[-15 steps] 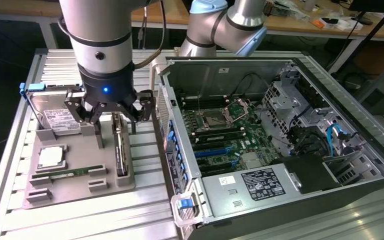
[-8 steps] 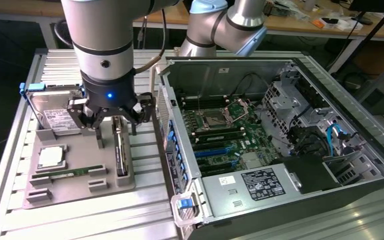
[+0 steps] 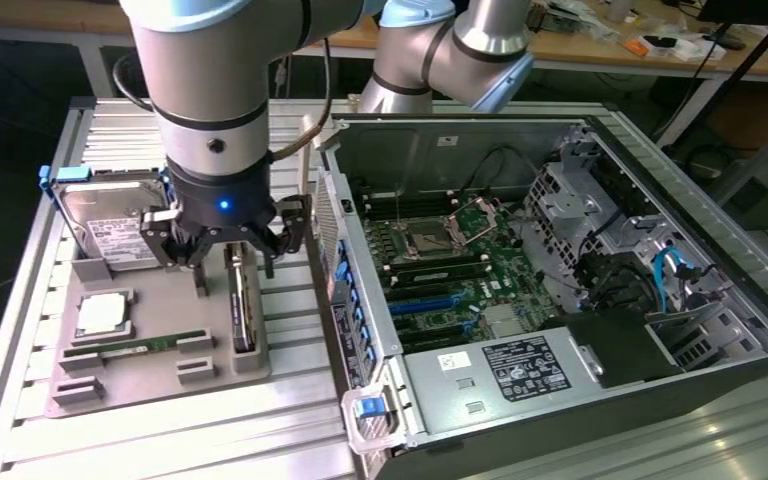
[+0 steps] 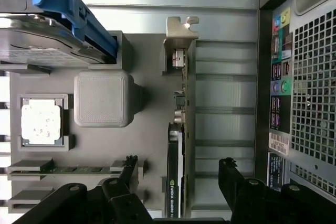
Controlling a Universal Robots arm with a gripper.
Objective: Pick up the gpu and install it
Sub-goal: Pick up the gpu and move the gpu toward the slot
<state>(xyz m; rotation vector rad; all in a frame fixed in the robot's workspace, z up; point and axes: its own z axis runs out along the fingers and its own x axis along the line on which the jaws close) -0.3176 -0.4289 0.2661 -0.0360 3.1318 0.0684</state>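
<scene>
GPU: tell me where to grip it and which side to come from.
Grip the gpu mid-length, across its two flat faces, coming from straight above. It stands on edge in a slot of the grey tray, so its upper long edge is free; the metal bracket end is uneven. The open claw hangs over it, one finger either side.

The arm is built of thick silver-grey tubes with pale blue joint caps and a black band around the wrist. A black cable loops at its side. The gripper is black, with a small blue light and matt black, angular fingers.
</scene>
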